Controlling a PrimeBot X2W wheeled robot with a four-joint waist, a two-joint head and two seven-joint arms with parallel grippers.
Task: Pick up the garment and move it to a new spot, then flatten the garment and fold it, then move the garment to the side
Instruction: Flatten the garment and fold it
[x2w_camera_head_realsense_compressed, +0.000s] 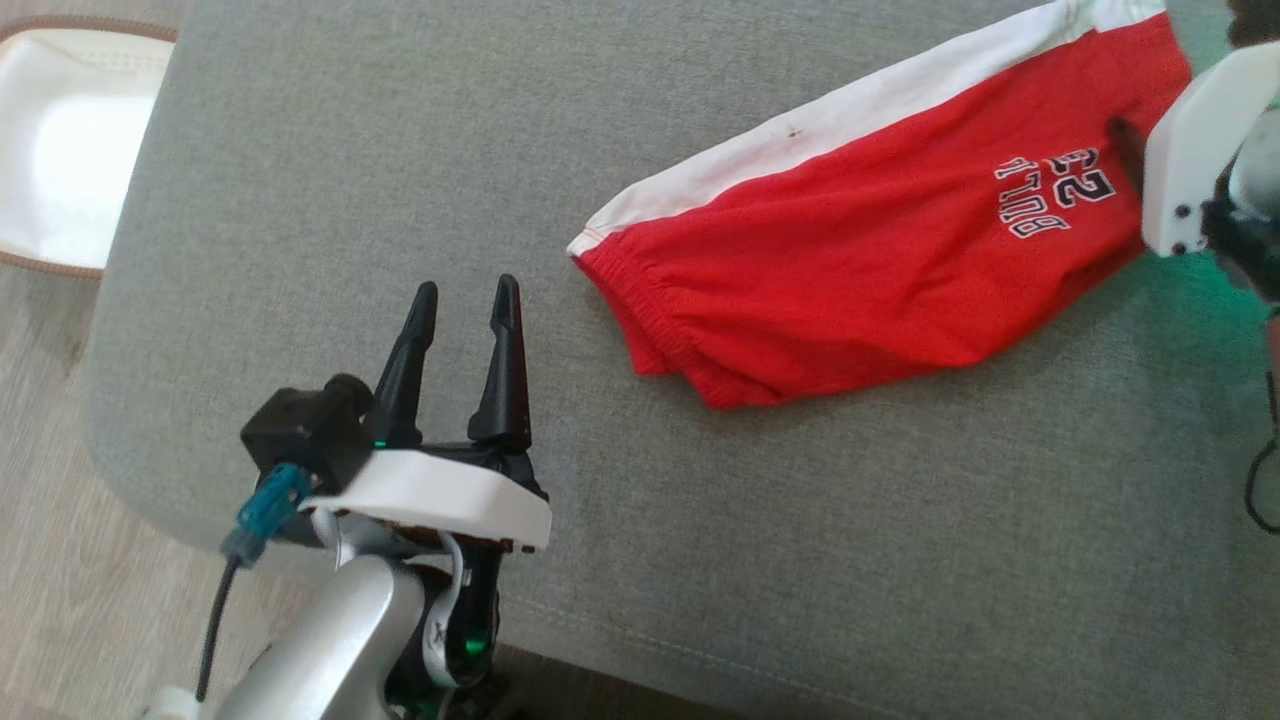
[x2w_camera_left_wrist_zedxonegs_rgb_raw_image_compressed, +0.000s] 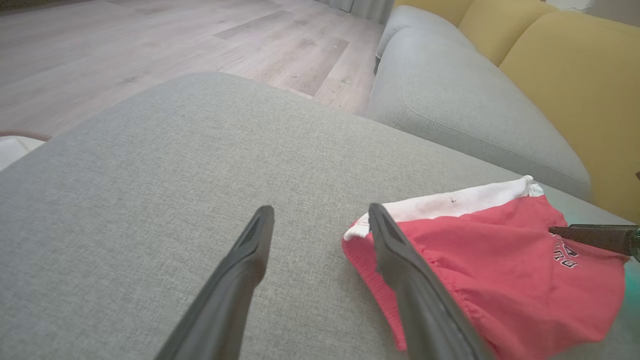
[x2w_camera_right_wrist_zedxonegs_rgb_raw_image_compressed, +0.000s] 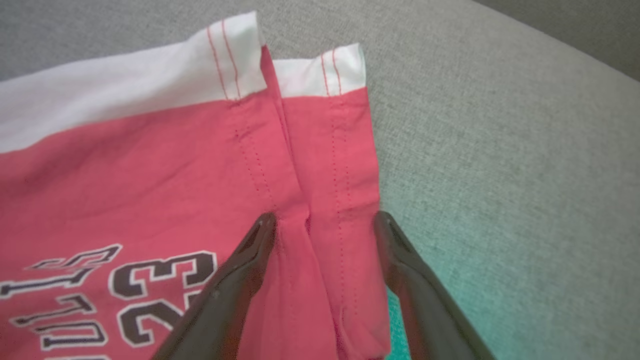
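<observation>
garment: red shorts with a white side band, lying flat on the grey ottoman, on its right half and well back from its near edge.
garment ends: the gathered waistband points toward the ottoman's middle; the leg hems lie toward its right side.
print: dark letters and the number 23, edged in white, on the red cloth near the hem end.
hem detail: in the right wrist view the shorts show two stitched hems side by side, each topped by a white patch with red stitching.
right hand: the hand is spread wide over the hem end, one fingertip over the red cloth by the seam, the other at the hem's outer edge; it grips nothing, and contact with the cloth cannot be told.
right hand, side on: one dark finger reaches in above the print.
left hand: the hand is wide open and empty, above bare ottoman near its left and near edges, left of the waistband and apart from it.
left wrist view: the shorts lie just beyond the hand.
light: a green glow on the ottoman by the hem end.
surroundings: wooden floor; a grey sofa with yellow back cushions beyond the ottoman; a white thing with a brown rim on the floor at the ottoman's left.
</observation>
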